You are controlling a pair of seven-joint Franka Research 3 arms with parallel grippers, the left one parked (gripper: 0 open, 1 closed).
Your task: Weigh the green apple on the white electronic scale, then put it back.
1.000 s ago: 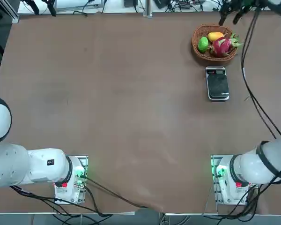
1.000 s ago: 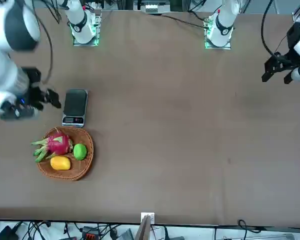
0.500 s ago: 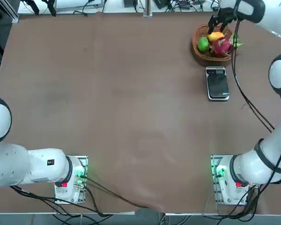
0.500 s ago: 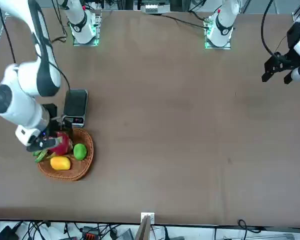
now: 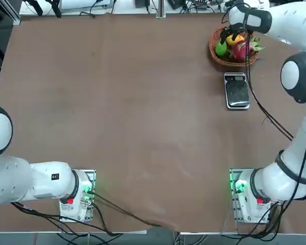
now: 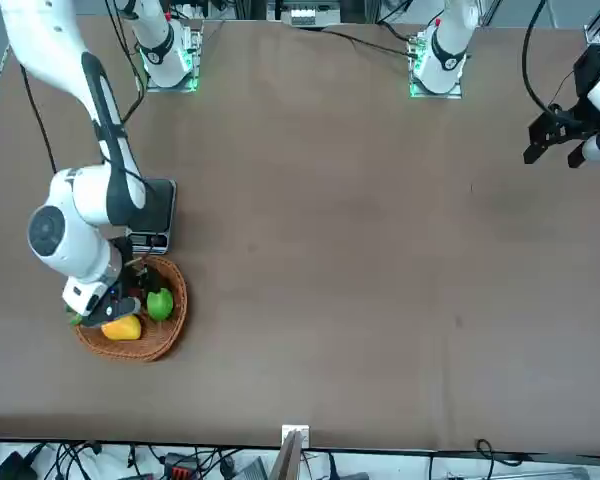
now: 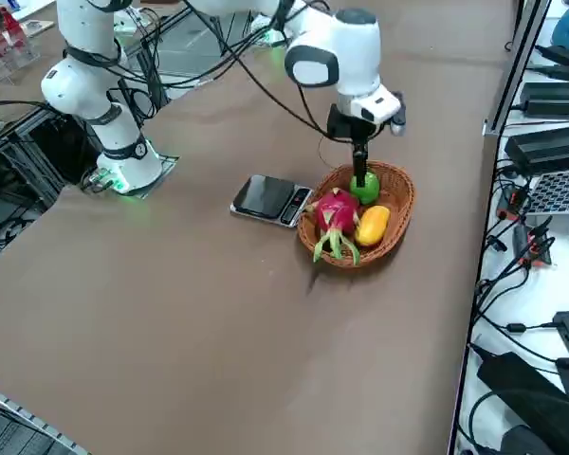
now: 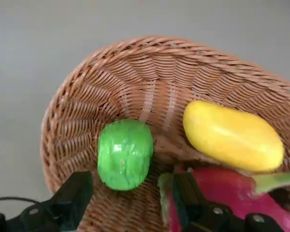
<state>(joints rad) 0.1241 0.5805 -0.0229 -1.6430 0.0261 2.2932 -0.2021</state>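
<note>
The green apple lies in the round wicker basket at the far right of the table. My right gripper hangs open just over the basket. Its two black fingers stand one on each side of the apple without touching it. The white electronic scale lies flat on the table right beside the basket, nothing on its dark platform.
A pink dragon fruit and a yellow-orange fruit share the basket, close to the apple. Cables and equipment line the far table edge.
My right arm has swung in from the table's far right corner and come down over the basket, ending above the apple. The fruit and scale have not moved.
</note>
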